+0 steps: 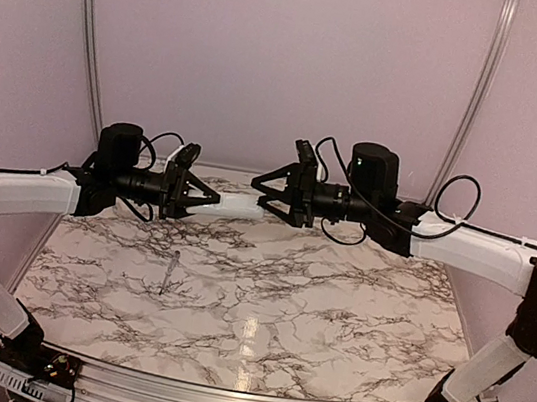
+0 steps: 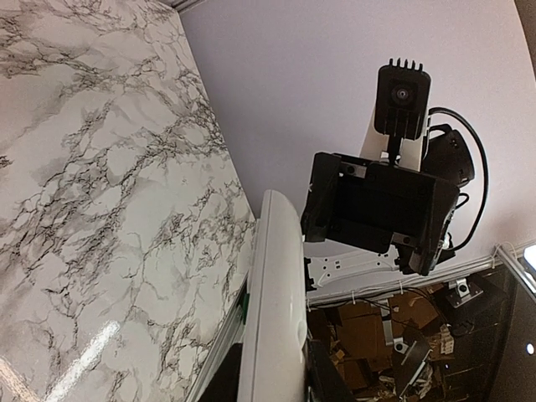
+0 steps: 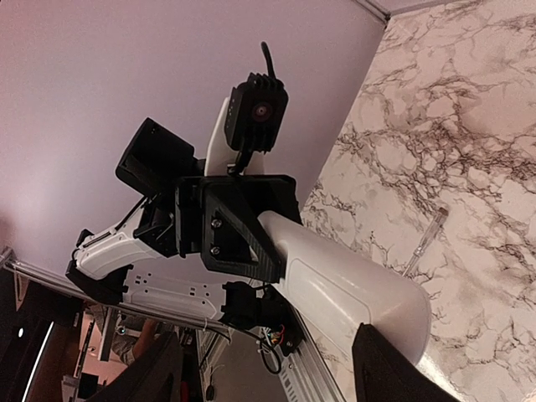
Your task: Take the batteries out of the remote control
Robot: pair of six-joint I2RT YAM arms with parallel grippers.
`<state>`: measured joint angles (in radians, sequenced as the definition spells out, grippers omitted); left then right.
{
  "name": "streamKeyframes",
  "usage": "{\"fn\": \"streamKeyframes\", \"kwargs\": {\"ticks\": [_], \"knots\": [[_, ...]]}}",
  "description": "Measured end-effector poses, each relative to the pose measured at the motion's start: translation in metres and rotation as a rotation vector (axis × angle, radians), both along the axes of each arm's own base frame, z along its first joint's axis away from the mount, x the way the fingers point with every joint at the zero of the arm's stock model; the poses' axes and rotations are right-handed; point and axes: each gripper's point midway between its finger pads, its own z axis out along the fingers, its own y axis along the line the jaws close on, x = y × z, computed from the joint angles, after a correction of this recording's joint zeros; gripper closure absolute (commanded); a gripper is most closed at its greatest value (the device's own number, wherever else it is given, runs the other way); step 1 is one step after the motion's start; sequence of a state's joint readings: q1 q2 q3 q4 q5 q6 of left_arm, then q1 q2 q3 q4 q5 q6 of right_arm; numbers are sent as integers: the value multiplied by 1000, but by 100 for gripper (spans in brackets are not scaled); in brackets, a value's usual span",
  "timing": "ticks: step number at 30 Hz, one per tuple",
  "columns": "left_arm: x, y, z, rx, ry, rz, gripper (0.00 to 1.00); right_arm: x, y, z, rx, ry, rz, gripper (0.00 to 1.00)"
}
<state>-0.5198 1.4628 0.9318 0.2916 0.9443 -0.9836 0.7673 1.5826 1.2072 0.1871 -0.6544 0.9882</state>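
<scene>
One end of the remote control (image 1: 239, 207) is gripped above a marbled table (image 1: 333, 312).
Grey-veined white top, pale lilac walls (image 1: 289, 63); left gripper (image 1: 214, 200) alone clamps one end of the white bar, level in mid-air; a thin silvery tool (image 1: 170, 274) lies on the top below.

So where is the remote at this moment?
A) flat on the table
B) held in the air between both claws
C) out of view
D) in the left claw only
D: the remote hangs above the table, one end in the left claw, the other free.
</scene>
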Motion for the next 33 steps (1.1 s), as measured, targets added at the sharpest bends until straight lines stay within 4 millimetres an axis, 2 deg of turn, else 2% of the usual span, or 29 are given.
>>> {"fn": "streamKeyframes", "kwargs": {"ticks": [23,33], "knots": [[7,8,-6,18,-2,25,100,8,9,-5,30,9,13,32],[8,11,-23,80,1,41,100,11,14,-23,7,48,25,32]]}}
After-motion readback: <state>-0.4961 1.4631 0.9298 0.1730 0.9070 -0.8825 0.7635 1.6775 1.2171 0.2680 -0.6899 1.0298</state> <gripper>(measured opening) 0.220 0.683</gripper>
